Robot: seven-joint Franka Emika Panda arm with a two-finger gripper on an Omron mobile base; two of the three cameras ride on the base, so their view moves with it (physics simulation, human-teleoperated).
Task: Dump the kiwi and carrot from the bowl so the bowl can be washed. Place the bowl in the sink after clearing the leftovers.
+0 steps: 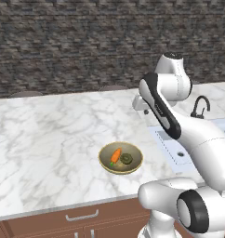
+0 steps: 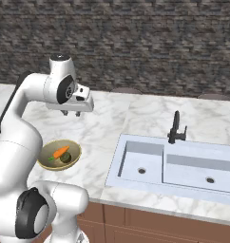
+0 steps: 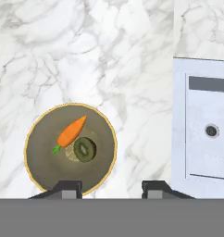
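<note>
One carrot (image 3: 72, 131) and one kiwi (image 3: 85, 149) lie touching inside the single bowl (image 3: 40, 162) on the marble tabletop (image 1: 44, 135), left of the sink (image 2: 136, 161). In the hand view the carrot's long axis runs diagonally, green stem toward the lower left. The right base view shows the black faucet (image 2: 176, 127) and two basins. The gripper (image 2: 71, 113) hangs above the tabletop, fingers parted, holding nothing.

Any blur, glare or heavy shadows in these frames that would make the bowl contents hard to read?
Left base view: flat even light, yellow-rimmed round bowl crisp, small. Right base view: the white arm crowds the bowl; pale grey sink basin shows soft shading, no glare. Hand view: sharpest; orange carrot and brown-green kiwi clear, hardly any shadow.
</note>
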